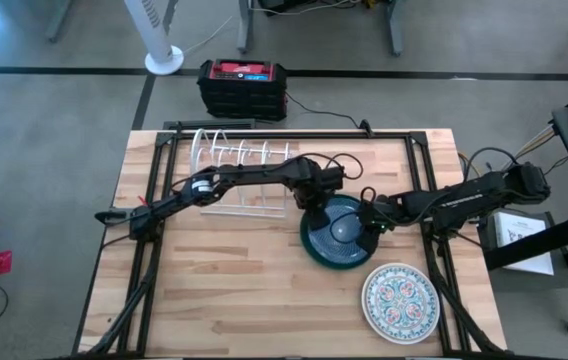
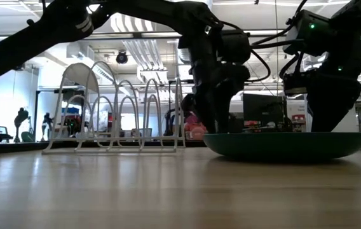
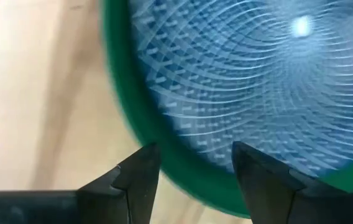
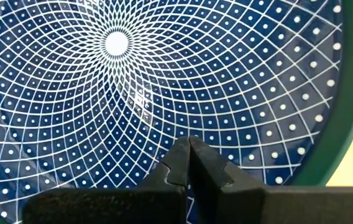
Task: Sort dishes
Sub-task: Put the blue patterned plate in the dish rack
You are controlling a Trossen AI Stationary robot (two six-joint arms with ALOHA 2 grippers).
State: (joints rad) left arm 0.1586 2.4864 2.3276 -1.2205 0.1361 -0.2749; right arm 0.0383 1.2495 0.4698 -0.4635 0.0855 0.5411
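Closed right tool over blue plate

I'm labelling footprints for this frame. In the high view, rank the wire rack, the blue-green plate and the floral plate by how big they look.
1. White wire rack, largest.
2. Blue-green plate and floral plate: look alike; the arms cover part of the blue-green one, so I won't rank them.
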